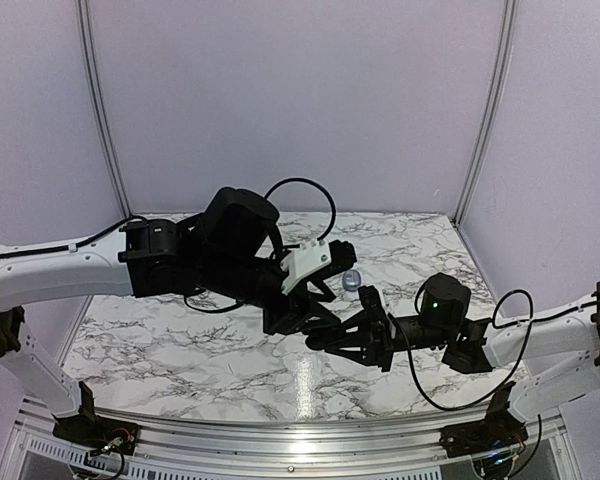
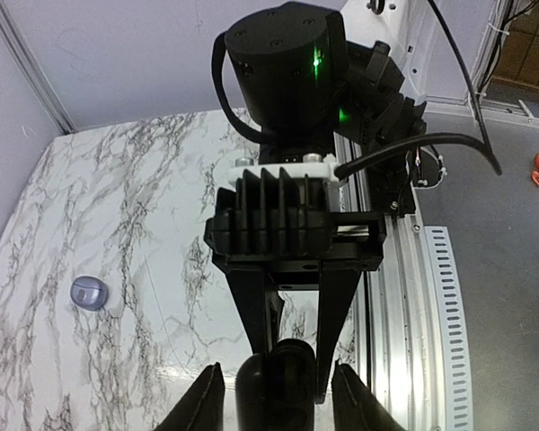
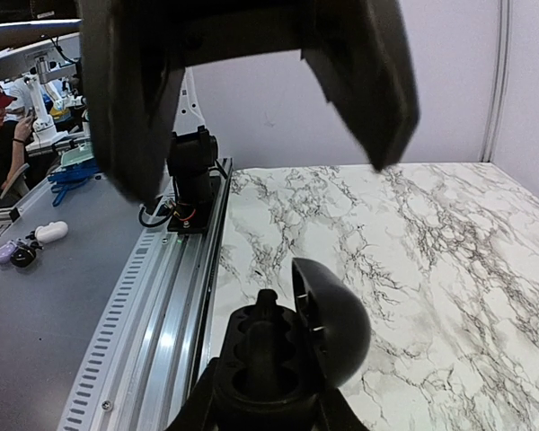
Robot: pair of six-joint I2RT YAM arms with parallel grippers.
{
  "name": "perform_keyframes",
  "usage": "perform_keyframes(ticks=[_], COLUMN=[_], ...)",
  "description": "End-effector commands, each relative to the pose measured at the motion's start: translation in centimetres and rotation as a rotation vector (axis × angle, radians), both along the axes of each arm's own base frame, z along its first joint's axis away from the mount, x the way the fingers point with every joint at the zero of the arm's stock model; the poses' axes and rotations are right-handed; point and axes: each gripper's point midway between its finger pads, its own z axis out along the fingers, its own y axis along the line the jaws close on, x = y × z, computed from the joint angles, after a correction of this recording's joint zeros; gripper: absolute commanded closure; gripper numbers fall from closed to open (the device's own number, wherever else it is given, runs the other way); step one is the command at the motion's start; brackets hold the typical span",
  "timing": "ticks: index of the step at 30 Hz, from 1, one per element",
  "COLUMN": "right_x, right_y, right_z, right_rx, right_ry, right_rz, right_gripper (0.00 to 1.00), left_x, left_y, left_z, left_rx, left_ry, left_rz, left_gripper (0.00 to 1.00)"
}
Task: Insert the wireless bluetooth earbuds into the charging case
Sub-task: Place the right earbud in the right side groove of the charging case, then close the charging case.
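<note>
right gripper clamps the open black case; left gripper sits over it, fingers spread, holding nothing.

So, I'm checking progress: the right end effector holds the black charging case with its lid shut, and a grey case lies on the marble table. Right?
Not quite: the right wrist view shows the lid open, tipped up. The rest holds: the right end effector grips the black charging case, and a grey case lies on the marble table.
</note>
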Motion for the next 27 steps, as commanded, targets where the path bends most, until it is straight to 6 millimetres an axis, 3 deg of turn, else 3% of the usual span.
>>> perform_keyframes(ticks=[1, 5, 13, 20, 27], right_x=[-0.4, -0.5, -0.8, -0.9, -0.4], right_y=[0.0, 0.0, 0.0, 0.0, -0.2], right_z=[1.2, 1.8, 2.7, 2.9, 2.7], right_rx=[0.044, 0.061, 0.086, 0.089, 0.088], right_ry=[-0.022, -0.027, -0.046, -0.048, 0.0], right_rz=[0.014, 0.018, 0.034, 0.036, 0.015], right_gripper=[1.0, 1.0, 1.0, 1.0, 1.0], left_x=[-0.1, 0.3, 0.1, -1.1, -3.2], left_y=[1.7, 3.1, 3.3, 2.2, 2.0], left_z=[3.1, 1.1, -2.9, -4.5, -4.3], left_rx=[-0.051, -0.013, 0.055, 0.046, 0.019], left_ry=[-0.016, 0.016, 0.044, 0.067, 0.068], left_rz=[0.02, 0.053, 0.045, -0.046, -0.154], left_gripper=[0.51, 0.39, 0.34, 0.32, 0.36])
